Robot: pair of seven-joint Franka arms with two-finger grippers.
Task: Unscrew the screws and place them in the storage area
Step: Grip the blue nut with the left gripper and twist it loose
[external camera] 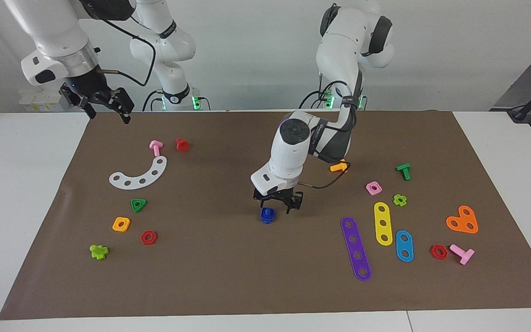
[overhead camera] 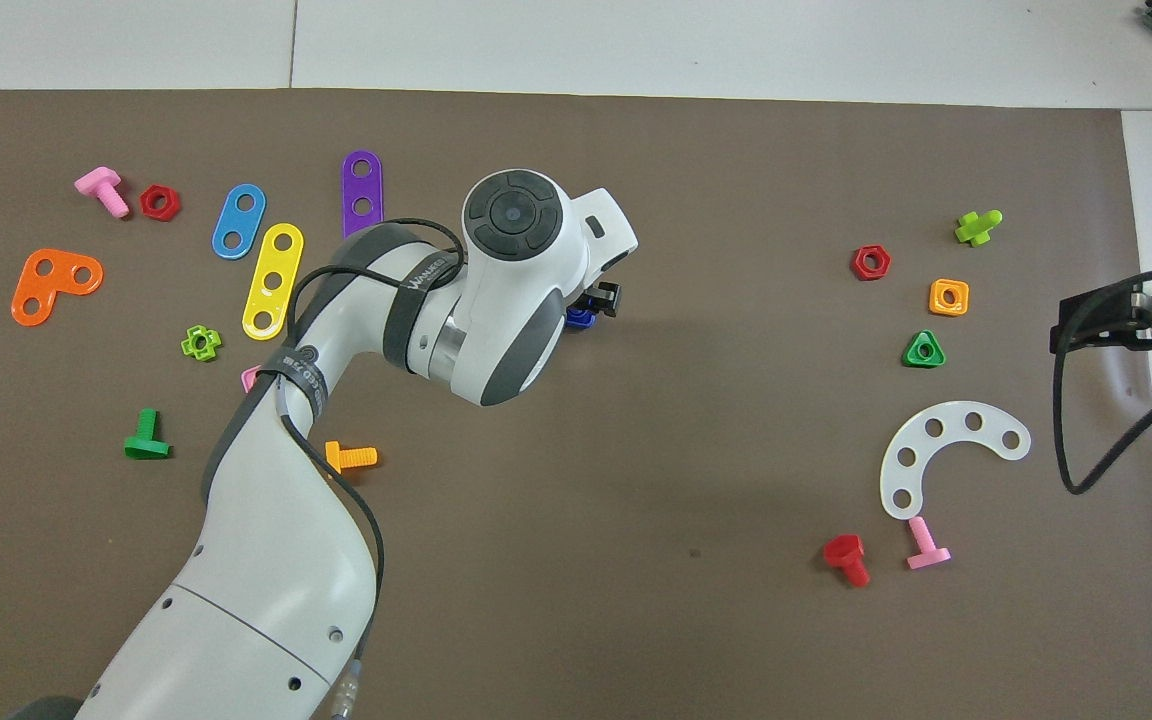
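No legible text, labels or numbers on the mat or the pieces.

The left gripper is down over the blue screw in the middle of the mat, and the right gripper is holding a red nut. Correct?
Not quite. The left gripper is over the blue screw, but the facing view shows the right gripper holding nothing, waiting above the mat's edge.

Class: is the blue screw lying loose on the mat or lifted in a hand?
On the mat: the blue screw rests there, the left hand just above it.
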